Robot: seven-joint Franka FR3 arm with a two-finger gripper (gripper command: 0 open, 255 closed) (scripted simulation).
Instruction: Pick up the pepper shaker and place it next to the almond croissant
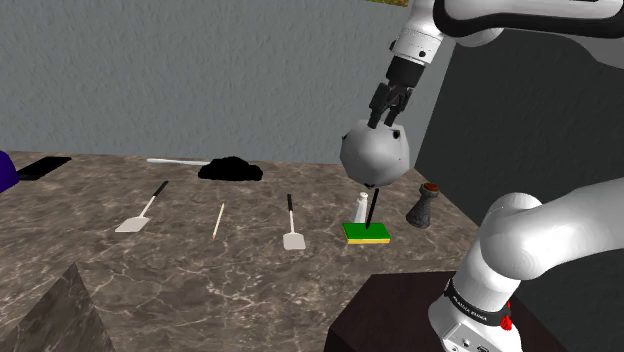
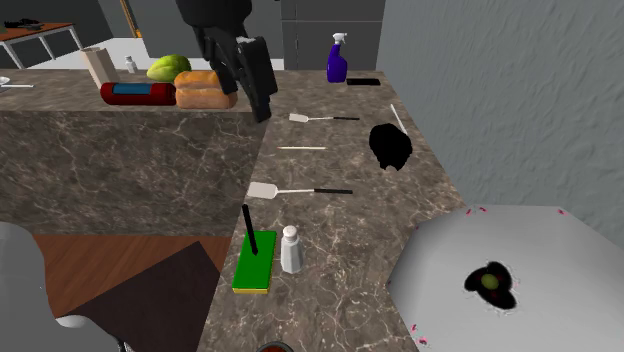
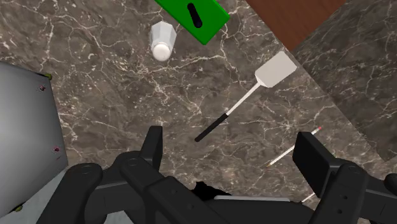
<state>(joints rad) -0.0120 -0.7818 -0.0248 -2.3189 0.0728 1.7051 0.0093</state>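
One pincer, shoulder view: all-black two-finger gripper point(image 1: 386, 118), hanging high over the stand-side end of the brown marbled stone counter point(image 1: 150, 260).
Shaker, shoulder view: small white faceted pepper shaker point(image 1: 364, 204), upright, lower than the gripper and well apart from it, just beside the flat green-and-yellow sponge point(image 1: 368, 233).
Other vessel, shoulder view: dark pawn-shaped grinder point(image 1: 424, 205), nearer the counter's end; judged not the task's thing.
Croissant, shoulder view: black lumpy mass point(image 1: 231, 170), taken for the almond croissant, at the counter's wall edge.
Layout, second exterior view: pepper shaker point(image 2: 291, 250) on the wall side of the sponge point(image 2: 255, 268), which lies at the open edge; a white-bladed, black-handled spatula point(image 2: 265, 190) lies between the shaker and the almond croissant point(image 2: 390, 147).
Pincer state, wrist view: fingers point(image 3: 153, 145) wide apart, nothing held.
Shaker, wrist view: pepper shaker point(image 3: 163, 39) seen cap-on, long axis vertical, well beyond the fingertips.
Coming move, judged: forward and down, to straddle the upright body.
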